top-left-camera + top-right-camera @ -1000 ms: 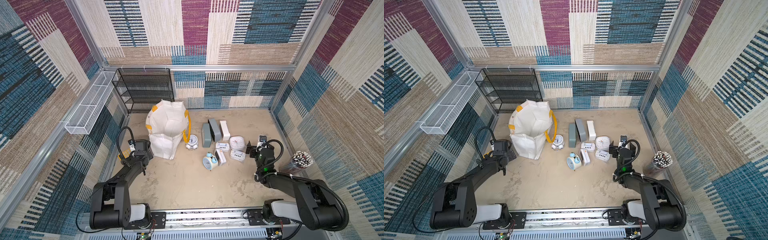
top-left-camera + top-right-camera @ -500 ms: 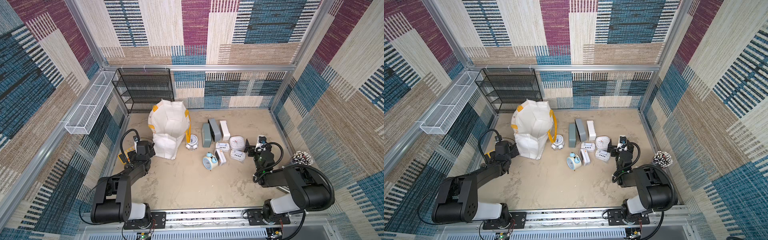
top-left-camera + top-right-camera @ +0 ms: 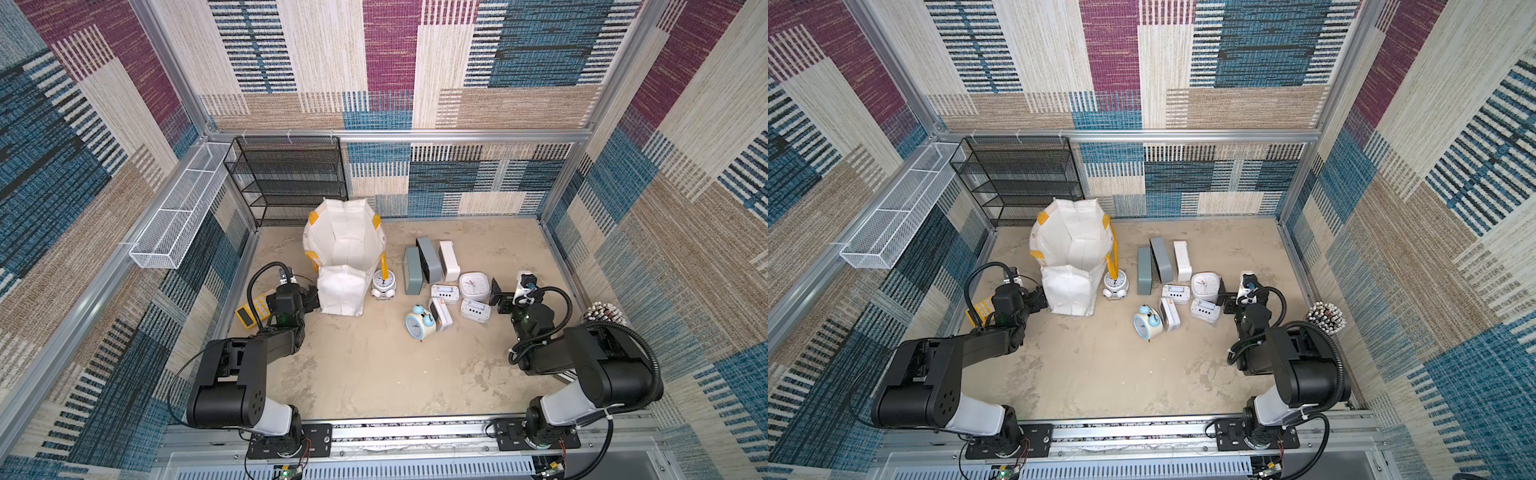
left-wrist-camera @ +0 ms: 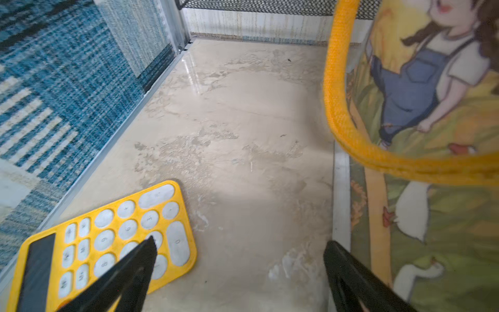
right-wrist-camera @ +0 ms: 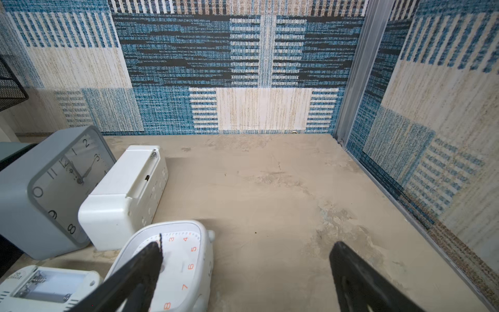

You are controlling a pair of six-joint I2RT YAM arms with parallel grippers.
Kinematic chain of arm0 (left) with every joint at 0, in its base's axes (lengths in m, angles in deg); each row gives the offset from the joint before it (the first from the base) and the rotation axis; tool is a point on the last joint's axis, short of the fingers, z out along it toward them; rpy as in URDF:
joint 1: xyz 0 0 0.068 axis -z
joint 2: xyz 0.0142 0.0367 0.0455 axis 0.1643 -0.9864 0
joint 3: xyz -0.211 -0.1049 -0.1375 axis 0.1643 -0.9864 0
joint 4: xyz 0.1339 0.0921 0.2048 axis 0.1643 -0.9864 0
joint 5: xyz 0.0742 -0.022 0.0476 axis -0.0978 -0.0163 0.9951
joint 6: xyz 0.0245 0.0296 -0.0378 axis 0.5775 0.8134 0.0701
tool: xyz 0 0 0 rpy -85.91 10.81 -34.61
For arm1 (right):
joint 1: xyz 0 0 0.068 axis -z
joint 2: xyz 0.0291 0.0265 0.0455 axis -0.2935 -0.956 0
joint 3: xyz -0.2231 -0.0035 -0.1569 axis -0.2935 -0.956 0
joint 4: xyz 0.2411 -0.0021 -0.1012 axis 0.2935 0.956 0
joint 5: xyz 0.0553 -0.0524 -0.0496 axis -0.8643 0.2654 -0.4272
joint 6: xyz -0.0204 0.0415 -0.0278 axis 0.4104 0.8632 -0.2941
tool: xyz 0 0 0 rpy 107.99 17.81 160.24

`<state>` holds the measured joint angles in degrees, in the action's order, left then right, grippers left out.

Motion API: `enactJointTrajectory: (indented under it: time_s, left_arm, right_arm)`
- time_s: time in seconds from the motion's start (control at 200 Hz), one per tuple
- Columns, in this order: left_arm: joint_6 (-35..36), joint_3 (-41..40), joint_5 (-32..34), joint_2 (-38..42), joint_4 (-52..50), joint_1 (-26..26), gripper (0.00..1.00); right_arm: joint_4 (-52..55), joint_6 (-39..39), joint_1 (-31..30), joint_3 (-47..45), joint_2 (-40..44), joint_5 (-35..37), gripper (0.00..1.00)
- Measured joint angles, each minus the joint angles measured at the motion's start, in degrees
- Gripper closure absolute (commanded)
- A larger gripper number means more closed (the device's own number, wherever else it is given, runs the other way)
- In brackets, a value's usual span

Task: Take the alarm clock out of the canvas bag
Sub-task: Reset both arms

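Observation:
The canvas bag [image 3: 343, 257] [image 3: 1073, 253] stands at the back left, white with yellow patches, its top open so the white inside shows. No alarm clock shows in it. The left wrist view shows its printed side [image 4: 432, 108] and a yellow strap [image 4: 340, 121]. My left gripper [image 3: 309, 297] [image 3: 1036, 299] [image 4: 240, 241] is low by the bag's near left corner, open and holding nothing. My right gripper [image 3: 498, 297] [image 3: 1225, 301] [image 5: 247, 244] is open and holding nothing beside a white clock with orange numerals [image 5: 183, 259].
Several clocks stand right of the bag: a white round one [image 3: 383, 284], grey ones [image 3: 422, 266], a blue twin-bell one [image 3: 419, 326]. A yellow calculator [image 3: 253, 311] [image 4: 108, 243] lies by my left gripper. A black wire shelf [image 3: 291, 183] and a white wire basket [image 3: 178, 216] stand at the back left.
The left gripper has moved toward the bag, with both grippers staying low and open. The bag's top is still open.

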<state>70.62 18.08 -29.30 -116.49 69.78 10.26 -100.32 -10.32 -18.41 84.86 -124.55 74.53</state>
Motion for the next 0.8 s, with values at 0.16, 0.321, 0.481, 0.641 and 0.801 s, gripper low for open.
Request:
enactJointTrajectory:
  time_s: [0.16, 0.321, 0.481, 0.641, 0.801]
  left_arm:
    - [0.6, -0.7, -1.6, -0.3, 2.0, 0.0, 0.00]
    - [1.7, -3.4, -2.7, -2.3, 5.8, 0.1, 0.00]
    - [1.9, -3.4, -2.8, -2.3, 8.3, 0.1, 0.00]
    - [1.9, -3.4, -2.8, -2.3, 8.6, 0.1, 0.00]
    - [1.9, -3.3, -2.8, -2.3, 8.6, 0.1, 0.00]
  right_arm:
    - [-0.1, 0.0, 0.1, 0.0, 0.0, -0.5, 0.00]
    - [-0.2, 0.0, 0.1, 0.0, 0.0, -0.5, 0.00]
    - [-0.2, 0.0, 0.1, 0.0, 0.0, -0.6, 0.00]
    - [-0.2, 0.0, 0.1, 0.0, 0.0, -0.6, 0.00]
    - [-0.2, 0.0, 0.1, 0.0, 0.0, -0.6, 0.00]
